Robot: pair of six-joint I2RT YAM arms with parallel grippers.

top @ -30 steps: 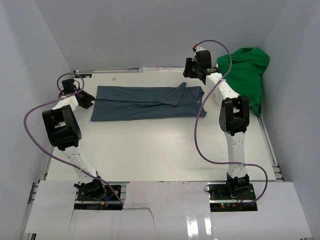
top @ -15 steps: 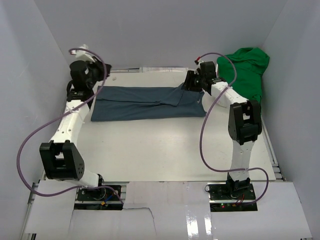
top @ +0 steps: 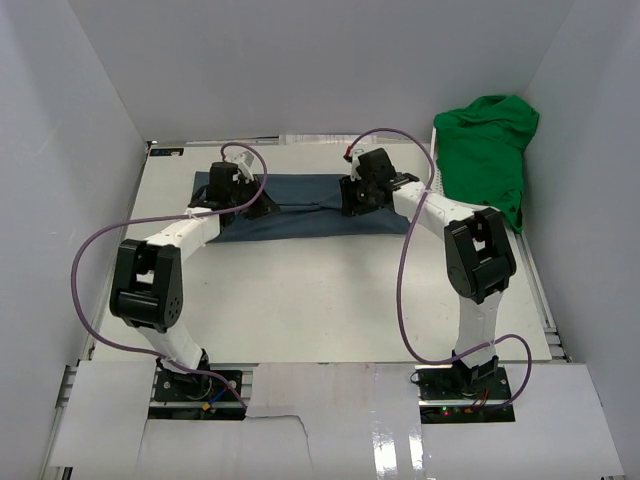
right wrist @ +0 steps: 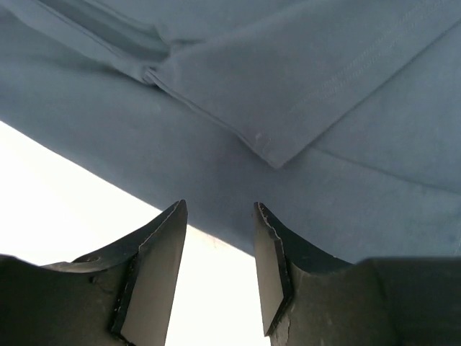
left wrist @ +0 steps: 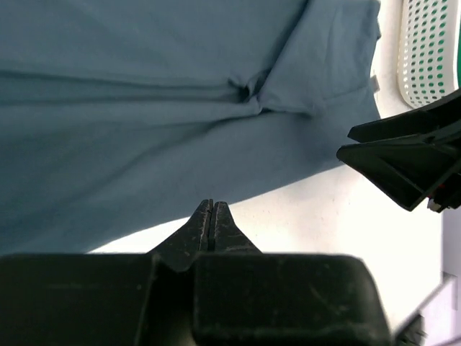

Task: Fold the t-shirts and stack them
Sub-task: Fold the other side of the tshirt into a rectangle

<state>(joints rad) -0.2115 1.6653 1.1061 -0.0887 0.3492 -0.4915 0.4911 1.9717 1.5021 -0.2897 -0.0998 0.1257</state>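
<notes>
The left gripper (left wrist: 209, 216) is clenched, tips pressed together at lower middle of its frame, with no cloth visibly caught, just at the edge of the slate-blue t-shirt (left wrist: 144, 108). The right gripper (right wrist: 216, 245) is held parted and empty over the same edge, below a folded-in sleeve (right wrist: 324, 72). From above, this shirt is laid as a long band across upper centre; the green t-shirt (top: 485, 150) is heaped at upper right by a white lattice basket (left wrist: 425, 50). The cloth is judged light, limp and saggy; it is best pinched at hem corners, all layers together.
</notes>
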